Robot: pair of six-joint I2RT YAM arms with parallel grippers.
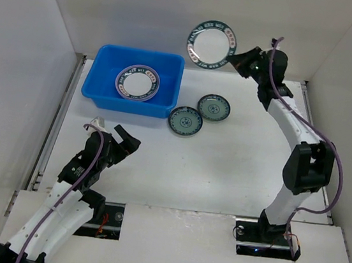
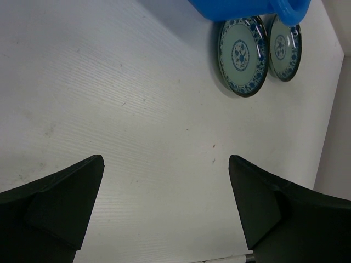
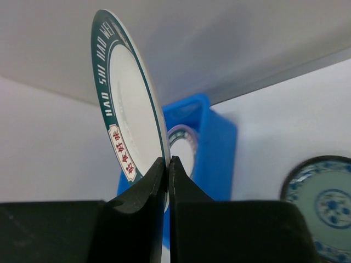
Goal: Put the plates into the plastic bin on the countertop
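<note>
Right claw (image 1: 235,57) is clamped on the rim of a white plate with a dark lettered rim (image 1: 211,45). The plate is held up in the air on edge (face toward the top camera), beyond the far right corner of the blue bin (image 1: 104,90). A matching plate (image 1: 137,82) lies flat inside the bin. Two small teal patterned plates (image 1: 185,120) (image 1: 214,108) sit side by side on the countertop (image 1: 223,169), just right of the bin. Left claw (image 1: 112,131) is wide open and holds nothing, low over bare counter on the near left, well apart from the plates.
</note>
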